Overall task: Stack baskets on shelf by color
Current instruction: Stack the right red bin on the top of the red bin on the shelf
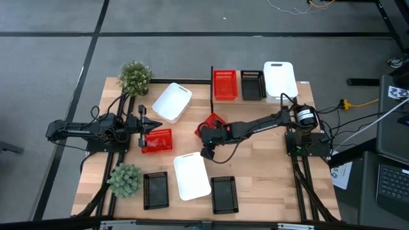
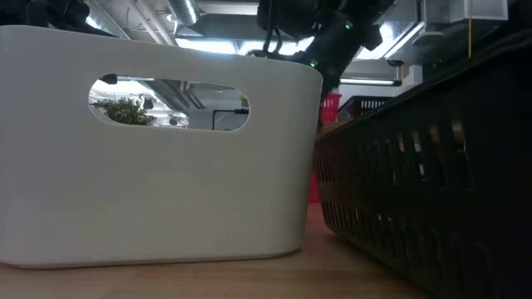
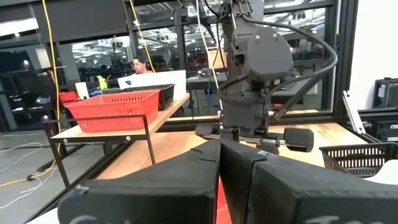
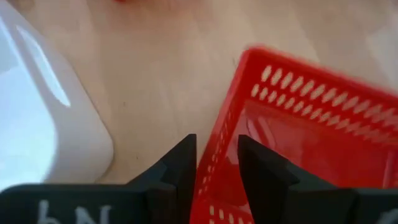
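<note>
No basket is in hand yet. My left gripper point(image 1: 142, 130) is shut, empty, above one red basket point(image 1: 158, 140) at the table's left middle. My right gripper point(image 1: 208, 133) is part open at the other red basket point(image 1: 212, 121) at the table's centre, beside the shelf's near left post. The shelf point(image 1: 303, 86) at the far right carries a red basket point(image 1: 225, 84), a black basket point(image 1: 251, 84) and a white basket point(image 1: 279, 80) side by side. On the table rest two white baskets point(image 1: 172, 102) point(image 1: 190, 176) and two black baskets point(image 1: 155, 190) point(image 1: 224, 193). My left gripper pinches nothing; of the red basket below it only a red sliver shows between the nearly closed fingers point(image 3: 186, 180). It comes level from the table's left. The basket rests on the table. My right gripper has the red basket's long wall point(image 4: 219, 146) between its fingers, one finger point(image 4: 264, 168) inside the basket and one point(image 4: 180, 165) outside. The fingers point down from above. The basket point(image 1: 212, 121) sits turned on the table, not yet held.
Small green plants stand at the far left point(image 1: 135, 76) and near left point(image 1: 125, 179). In the low view the near white basket point(image 2: 166, 149) and black basket point(image 2: 432, 183) fill the front. Bare wood lies between the red baskets on the table and right of centre point(image 1: 262, 160).
</note>
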